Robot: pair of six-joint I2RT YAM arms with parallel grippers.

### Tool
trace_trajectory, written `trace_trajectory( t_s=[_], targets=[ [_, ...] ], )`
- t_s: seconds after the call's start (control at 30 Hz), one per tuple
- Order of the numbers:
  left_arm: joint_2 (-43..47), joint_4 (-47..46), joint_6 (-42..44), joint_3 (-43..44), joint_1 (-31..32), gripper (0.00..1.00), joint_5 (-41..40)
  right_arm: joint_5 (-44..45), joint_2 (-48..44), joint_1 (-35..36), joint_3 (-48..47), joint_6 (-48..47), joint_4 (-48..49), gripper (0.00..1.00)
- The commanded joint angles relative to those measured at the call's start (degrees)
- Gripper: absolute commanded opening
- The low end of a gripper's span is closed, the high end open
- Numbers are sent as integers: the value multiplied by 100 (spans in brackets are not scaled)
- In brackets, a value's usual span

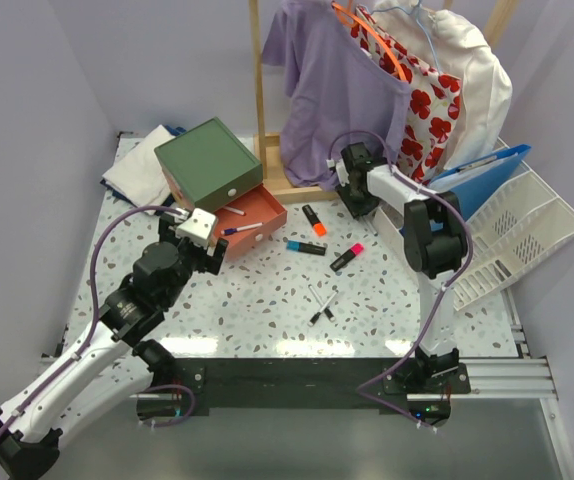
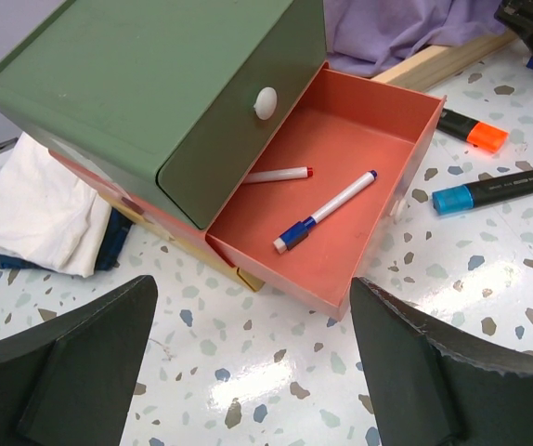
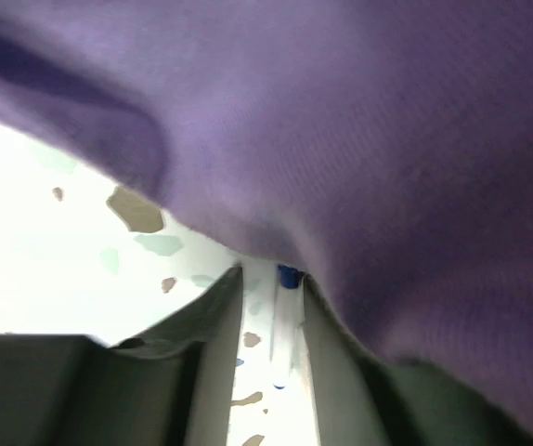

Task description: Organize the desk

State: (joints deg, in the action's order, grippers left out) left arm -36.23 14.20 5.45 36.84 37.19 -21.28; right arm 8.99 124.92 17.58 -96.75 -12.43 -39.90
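Black bar [image 1: 297, 385] along the front edge, and beyond it the speckled white desk [image 1: 267, 300] spreads out under both arms. Two thin white pens [image 1: 322, 303] with black caps lie loose mid-table. Left gripper [image 2: 253, 297] hovers above the desk surface, jaws spread wide, nothing between them, speckled top showing directly below. Just ahead of it sits the orange drawer [image 2: 341, 177], pulled open, with a blue-capped pen [image 2: 327, 212] and a red-tipped pen [image 2: 276, 175] lying inside. Green box [image 2: 146, 84] stacked above that drawer, white knob facing out. To the right on the desk, a blue highlighter [image 2: 487, 191] and an orange highlighter [image 2: 471, 128], a pink highlighter [image 1: 347, 257] nearby. Further back, the right gripper [image 3: 268, 279] is down low over the desk at the hem of the purple shirt [image 3: 387, 139], fingers closing on a slim white pen [image 3: 287, 316] with a blue tip. White file tray [image 1: 527, 230] stands at the far right, holding a blue folder [image 1: 487, 170]. Folded white cloth [image 1: 137, 165] at the far left corner.
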Motion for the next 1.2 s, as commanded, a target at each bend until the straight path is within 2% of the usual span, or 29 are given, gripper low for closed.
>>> trace_trajectory(
  t_s=[0.0, 0.17, 0.3, 0.47, 0.6, 0.7, 0.8, 0.97, 1.17],
  targets=[
    [-7, -347, -71, -19, -28, 90, -34, -538, 234, -36, -72, 12, -237, 31],
    [-25, -365, -79, -28, -28, 90, -43, -829, 199, -44, -11, 3, -238, 17],
    [-16, -356, -71, -19, -27, 90, -52, -1452, 103, 26, 42, -303, -308, 0],
    [28, -365, -71, -28, -19, 91, -87, -2232, -275, 87, 69, -901, -501, 0],
    [72, -374, -79, -37, -19, 91, -157, -3043, -696, 192, -212, -2146, -1395, 0],
    [116, -374, -80, -28, -19, 90, -236, -3236, -1276, 420, -38, -2806, -1494, 0],
    [186, -374, -97, -28, -27, 91, -377, -3194, -1839, 832, 68, -3448, -1652, 0],
    [432, -400, -106, -72, -19, 91, -693, -3018, -2393, 1598, -98, -3977, -1565, 0],
    [687, -426, -115, -107, -19, 91, -1141, -2579, -2052, 2477, -1090, -4504, -1573, 1]
  ],
)
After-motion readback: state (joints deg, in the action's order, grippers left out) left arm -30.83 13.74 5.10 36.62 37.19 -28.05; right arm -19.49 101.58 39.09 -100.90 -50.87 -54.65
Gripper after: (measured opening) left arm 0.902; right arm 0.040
